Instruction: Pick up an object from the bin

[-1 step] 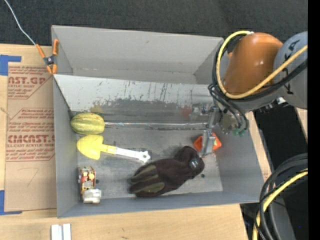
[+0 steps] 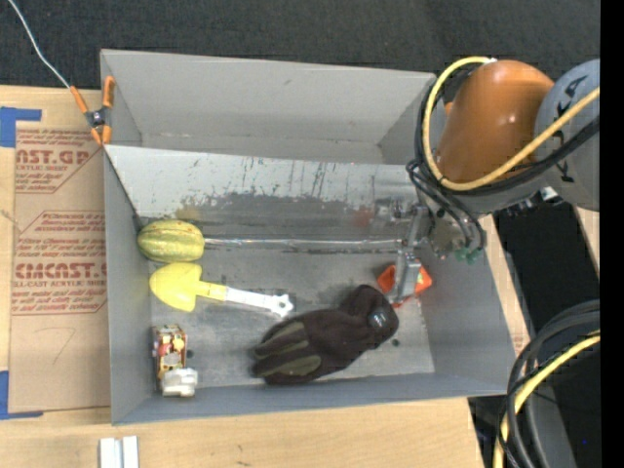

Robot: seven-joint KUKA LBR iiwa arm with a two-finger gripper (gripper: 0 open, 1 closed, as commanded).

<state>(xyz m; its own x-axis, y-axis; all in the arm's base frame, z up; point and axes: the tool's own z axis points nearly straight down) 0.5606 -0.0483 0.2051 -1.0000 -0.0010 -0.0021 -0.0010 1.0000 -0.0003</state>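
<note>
My gripper (image 2: pixel 404 279) reaches down at the right side of the bin, low over the floor. A small orange-red thing (image 2: pixel 422 281) lies right under it and shows on both sides of it. Whether the thing is held I cannot make out. A dark brown glove (image 2: pixel 327 344) lies just left of and below the gripper, with its cuff end close to the orange-red thing.
A yellow plastic scoop with a white handle (image 2: pixel 210 291) lies at the left. Above it sits a yellow-green oval fruit-like thing (image 2: pixel 171 241). A small orange and white toy (image 2: pixel 172 359) rests in the near left corner. The arm's orange cover hangs over the bin's right rim.
</note>
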